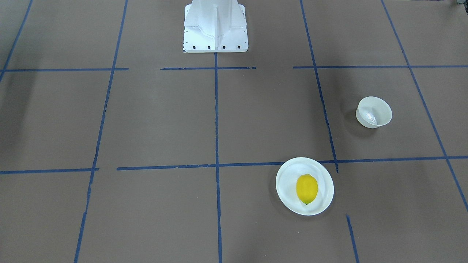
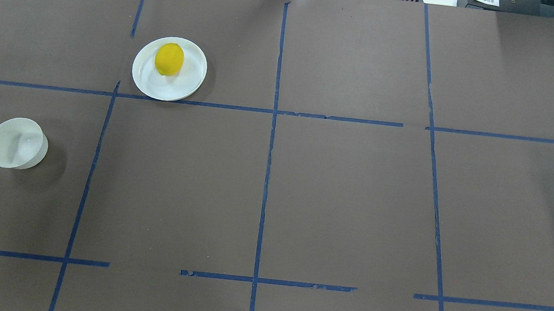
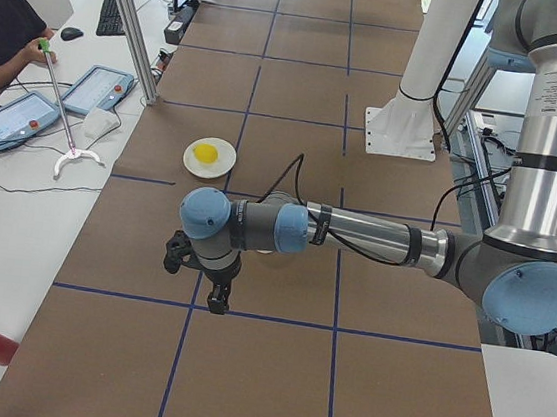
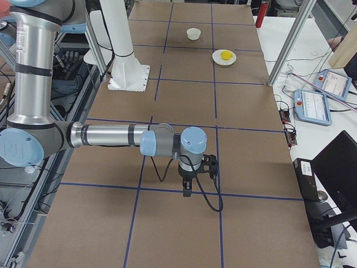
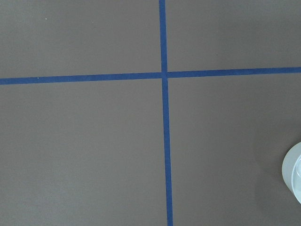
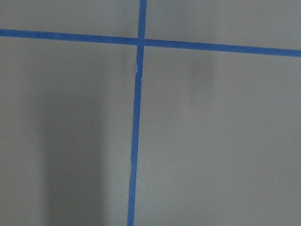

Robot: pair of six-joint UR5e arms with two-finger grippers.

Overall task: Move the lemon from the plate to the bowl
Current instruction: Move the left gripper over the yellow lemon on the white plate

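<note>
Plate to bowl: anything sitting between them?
No object. In the overhead exterior view, the stretch between the plate and the bowl is bare brown table, crossed only by blue tape lines.

Brown table [image 2: 344, 204] gridded with blue tape [image 2: 267, 175]; white desk [image 3: 3, 238] alongside, 2 tablets [image 3: 96, 89].

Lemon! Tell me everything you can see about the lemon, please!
The lemon is small, bright yellow and oval, with a tiny dark tip on the end that points away from the robot. Its skin looks smooth and a bit shiny. It lies on its side near the middle of the white plate and touches only the plate. Nothing is holding it. The white bowl stands apart from it, with nothing in it.
</note>
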